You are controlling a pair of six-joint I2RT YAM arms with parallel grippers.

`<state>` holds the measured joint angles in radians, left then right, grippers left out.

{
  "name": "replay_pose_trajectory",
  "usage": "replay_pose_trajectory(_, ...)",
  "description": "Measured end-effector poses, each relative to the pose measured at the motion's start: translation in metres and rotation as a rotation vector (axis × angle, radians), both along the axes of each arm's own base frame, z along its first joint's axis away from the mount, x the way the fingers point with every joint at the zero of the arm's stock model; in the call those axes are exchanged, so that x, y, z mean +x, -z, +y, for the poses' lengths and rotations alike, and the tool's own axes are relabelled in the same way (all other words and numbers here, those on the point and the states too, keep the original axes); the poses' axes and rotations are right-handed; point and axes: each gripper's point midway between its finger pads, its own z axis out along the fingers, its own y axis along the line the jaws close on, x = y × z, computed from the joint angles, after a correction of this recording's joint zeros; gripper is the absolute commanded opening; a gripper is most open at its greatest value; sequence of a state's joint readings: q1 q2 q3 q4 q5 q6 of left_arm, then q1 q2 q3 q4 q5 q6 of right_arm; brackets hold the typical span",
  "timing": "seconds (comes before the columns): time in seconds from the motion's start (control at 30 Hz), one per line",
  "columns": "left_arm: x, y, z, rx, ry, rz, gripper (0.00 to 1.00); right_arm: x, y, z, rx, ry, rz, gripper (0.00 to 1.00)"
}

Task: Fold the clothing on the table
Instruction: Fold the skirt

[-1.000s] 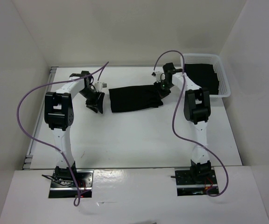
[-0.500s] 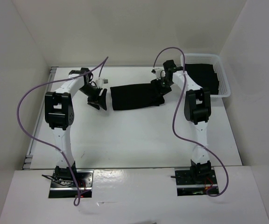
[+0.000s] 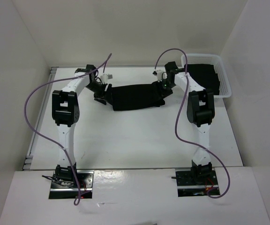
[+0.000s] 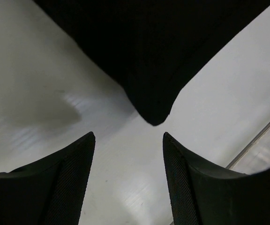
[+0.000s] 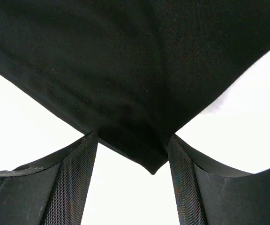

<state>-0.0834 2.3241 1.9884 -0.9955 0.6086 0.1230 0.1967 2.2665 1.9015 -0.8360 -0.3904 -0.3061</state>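
The clothing [image 3: 136,96] lay as a long black band across the table [image 3: 135,140], toward 12 o'clock from the table's middle, its long sides running from 9 to 3 o'clock. My left gripper [image 3: 103,93] sat at the band's 9 o'clock end and my right gripper [image 3: 165,87] at its 3 o'clock end.

On the left wrist camera my two fingers [image 4: 64,180] stood well apart with bare table between them. A rounded corner of the fabric pointed down toward 6 o'clock and ended just short of the fingertips, so I held nothing there.

On the right wrist camera my fingers [image 5: 67,183] were spread as well. A stitched corner of the fabric dipped into the gap between them, its edges close to both inner faces, but the jaws were not pressed on it.

At the table's 2 o'clock corner stood a white lattice basket [image 3: 225,79] with more black fabric [image 3: 203,75] lying inside it, apart from the band.
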Motion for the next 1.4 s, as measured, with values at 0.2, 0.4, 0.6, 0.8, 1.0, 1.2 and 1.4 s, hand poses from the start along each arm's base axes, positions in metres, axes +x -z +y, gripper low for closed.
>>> replay_pose_trajectory(0.2, 0.003, 0.02, -0.018, 0.028, -0.007, 0.027, 0.55, -0.003, 0.003, 0.002, 0.011, 0.002, 0.013, 0.66)
replay_pose_trajectory(0.4, 0.013, 0.025, -0.021, 0.06, -0.047, 0.011, 0.47, -0.003, 0.003, 0.003, 0.017, 0.013, 0.018, 0.66)
replay_pose_trajectory(0.6, 0.023, 0.027, -0.018, 0.095, -0.086, -0.012, 0.41, -0.002, 0.001, 0.003, 0.022, 0.02, 0.018, 0.66)
replay_pose_trajectory(0.8, 0.026, 0.029, -0.02, 0.106, -0.091, -0.024, 0.4, 0.006, -0.005, 0.006, 0.033, 0.032, 0.001, 0.66)
replay_pose_trajectory(1.0, 0.022, 0.029, -0.032, 0.106, -0.065, -0.029, 0.3, 0.014, -0.004, 0.013, 0.066, 0.048, 0.008, 0.67)
replay_pose_trajectory(1.2, 0.015, 0.034, -0.041, 0.105, -0.04, -0.018, 0.16, 0.024, 0.004, 0.02, 0.096, 0.062, 0.022, 0.7)
replay_pose_trajectory(1.4, 0.007, 0.036, -0.044, 0.076, -0.036, -0.002, 0.13, 0.025, 0.011, 0.016, 0.096, 0.075, 0.033, 0.7)
